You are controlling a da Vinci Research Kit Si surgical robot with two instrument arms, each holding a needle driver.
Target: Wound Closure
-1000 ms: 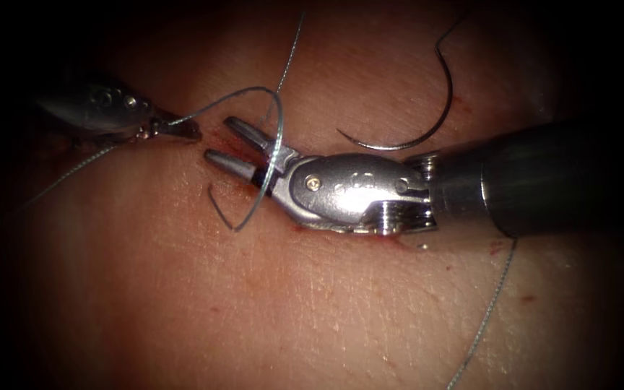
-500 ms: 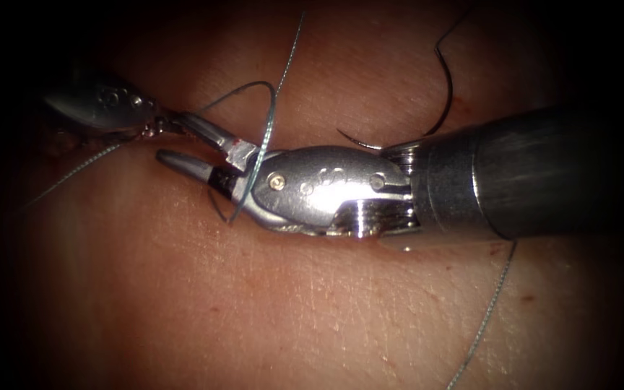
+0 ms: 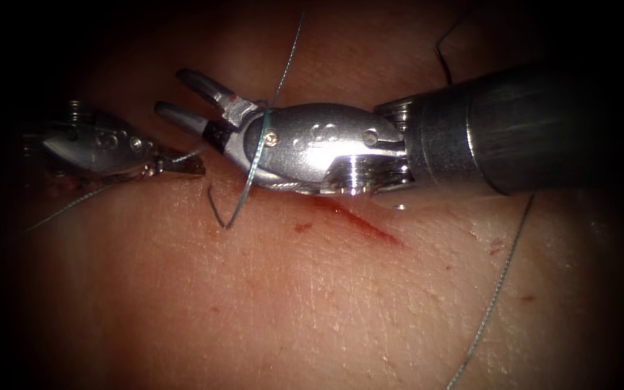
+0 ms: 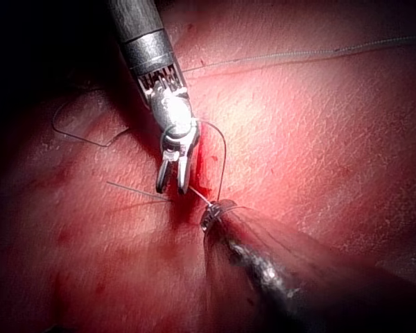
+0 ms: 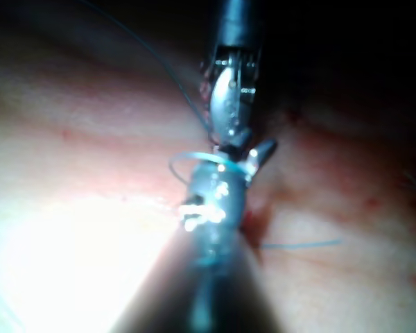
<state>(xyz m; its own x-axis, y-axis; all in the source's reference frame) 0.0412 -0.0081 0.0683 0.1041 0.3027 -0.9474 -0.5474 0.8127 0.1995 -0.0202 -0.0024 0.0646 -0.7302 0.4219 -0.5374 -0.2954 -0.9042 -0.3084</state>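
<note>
right gripper (image 4: 173,182) open, thread (image 4: 222,156) looped around it

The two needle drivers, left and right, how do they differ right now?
The right tool has its jaws open and holds nothing, though a loop of thread lies around its wrist; the left tool has its jaws shut on the thread. The right tool reaches in from the right, the left tool from the left. Both hover over the tissue near the cut; neither holds the needle.

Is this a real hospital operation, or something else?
Probably a practice bench: two robot tools work on pork tissue. The left pincer grips thread; the right pincer is open, holding nothing.
</note>
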